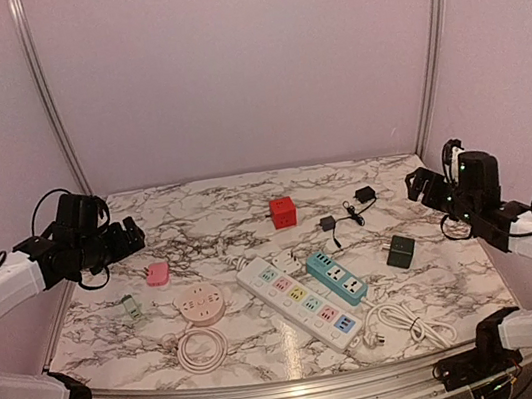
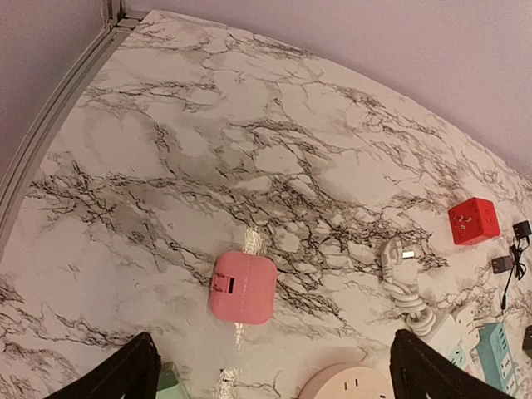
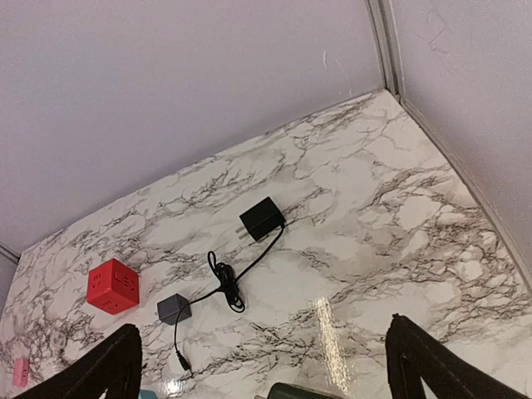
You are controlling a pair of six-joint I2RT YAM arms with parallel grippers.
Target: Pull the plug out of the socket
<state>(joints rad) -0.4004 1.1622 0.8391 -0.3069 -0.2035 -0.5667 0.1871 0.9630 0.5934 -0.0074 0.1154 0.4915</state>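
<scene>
A white power strip (image 1: 298, 297) with coloured sockets lies at the table's middle, beside a teal strip (image 1: 336, 277). A small white plug (image 1: 283, 255) lies loose on the table just beyond the white strip's far end. My left gripper (image 1: 135, 234) is open and empty, held above the table's left side over a pink adapter (image 2: 243, 288). Its fingers (image 2: 125, 374) stand wide apart. My right gripper (image 1: 417, 183) is open and empty, above the right side. Its fingers (image 3: 112, 370) frame a black adapter (image 3: 262, 219) and a grey adapter (image 3: 174, 308).
A red cube socket (image 1: 283, 212) stands at the back middle. A round pink socket (image 1: 199, 303) with a coiled white cable (image 1: 202, 350) lies front left. A dark green cube (image 1: 401, 251) and a loose white cable (image 1: 399, 321) lie at the right. A small green item (image 1: 131, 308) lies left.
</scene>
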